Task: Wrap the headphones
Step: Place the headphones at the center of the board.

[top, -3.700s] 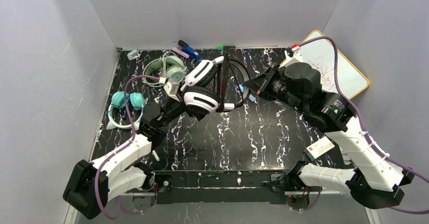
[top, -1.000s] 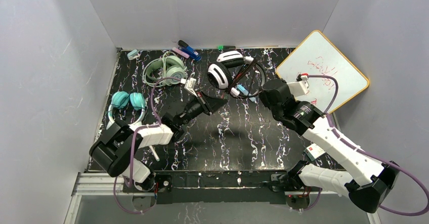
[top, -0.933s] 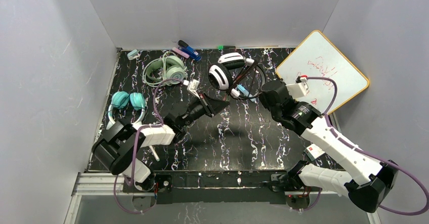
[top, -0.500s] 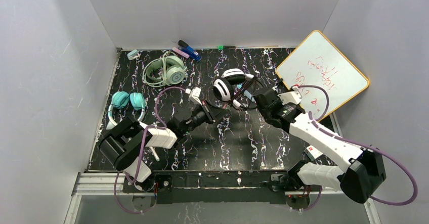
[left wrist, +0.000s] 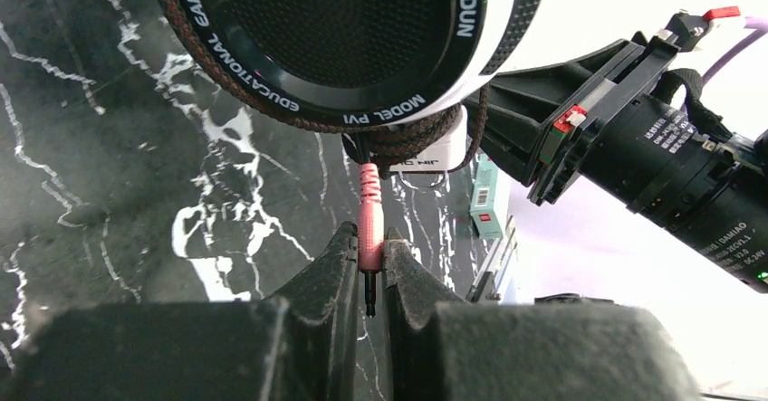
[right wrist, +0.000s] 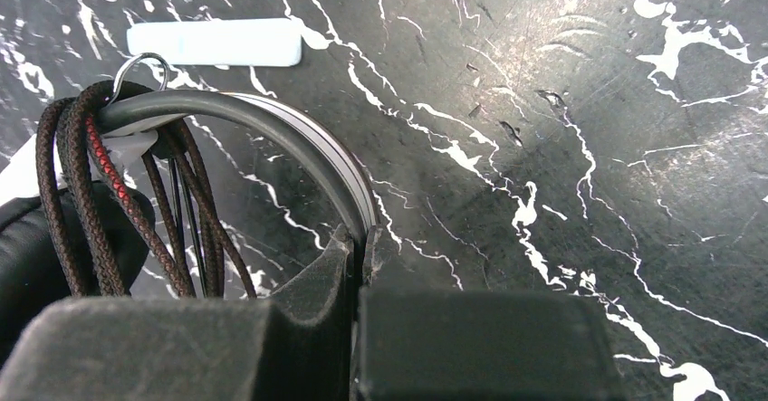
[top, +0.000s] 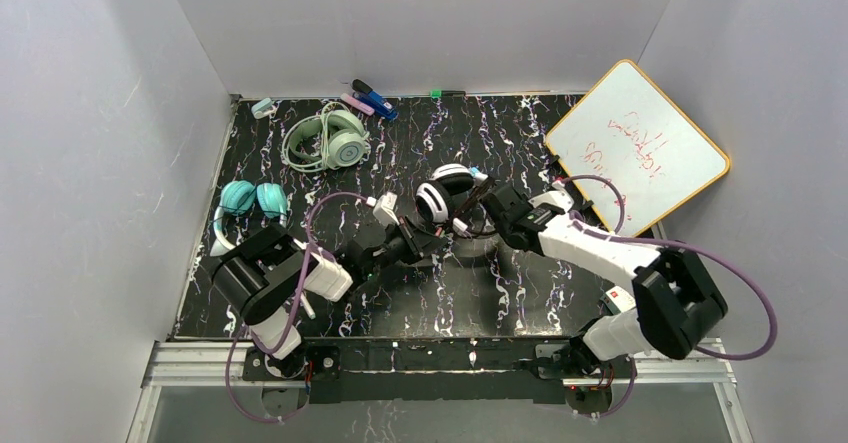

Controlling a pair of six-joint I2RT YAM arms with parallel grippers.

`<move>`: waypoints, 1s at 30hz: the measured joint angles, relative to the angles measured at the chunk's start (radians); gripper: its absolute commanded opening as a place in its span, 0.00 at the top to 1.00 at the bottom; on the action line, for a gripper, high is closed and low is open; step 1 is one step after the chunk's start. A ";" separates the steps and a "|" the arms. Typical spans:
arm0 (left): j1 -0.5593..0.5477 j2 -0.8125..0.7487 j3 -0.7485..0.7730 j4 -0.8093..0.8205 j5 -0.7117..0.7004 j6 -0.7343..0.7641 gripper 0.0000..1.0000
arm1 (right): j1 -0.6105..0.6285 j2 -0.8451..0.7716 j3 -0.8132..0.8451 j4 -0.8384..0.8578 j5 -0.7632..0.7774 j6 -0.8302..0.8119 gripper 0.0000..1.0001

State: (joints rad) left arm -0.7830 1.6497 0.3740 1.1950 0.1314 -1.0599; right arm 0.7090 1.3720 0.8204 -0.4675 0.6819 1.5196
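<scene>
Surface: black marble tabletop (top: 520,303), grey walls.
change: black-and-white headset (top: 445,185) dropped from mid-air to frame centre, low over surface; set-down looks near.
left gripper (left wrist: 369,249): jaws pinching pink plug (left wrist: 367,206).
right gripper (right wrist: 360,243): jaws clamped on headband (right wrist: 272,116); cable (right wrist: 86,147) coiled round it.
around: mint-green headset (top: 330,141) upper left, teal headset (top: 245,201) left edge, whiteboard (top: 640,148) upper right; all clear of path.

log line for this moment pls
left pincer: shut on pink plug | right pincer: shut on headband | cable: looped over headband | black-and-white headphones: held between both arms
</scene>
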 measured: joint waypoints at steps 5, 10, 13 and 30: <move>0.000 0.014 0.000 -0.077 -0.022 -0.006 1.00 | 0.030 0.087 -0.016 0.053 0.019 0.000 0.89; 0.000 0.014 0.040 -0.223 -0.048 0.029 1.00 | 0.064 0.179 -0.019 0.097 0.070 0.034 0.58; 0.000 0.014 0.105 -0.343 -0.065 0.063 1.00 | 0.068 0.192 -0.019 0.110 0.122 0.048 0.48; 0.005 0.106 0.406 -0.682 -0.119 0.179 1.00 | 0.079 -0.102 -0.094 0.232 0.137 -0.205 0.11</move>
State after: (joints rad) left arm -0.7784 1.7561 0.7799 0.5133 0.0128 -0.8814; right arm 0.7879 1.2697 0.7261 -0.2356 0.8185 1.3144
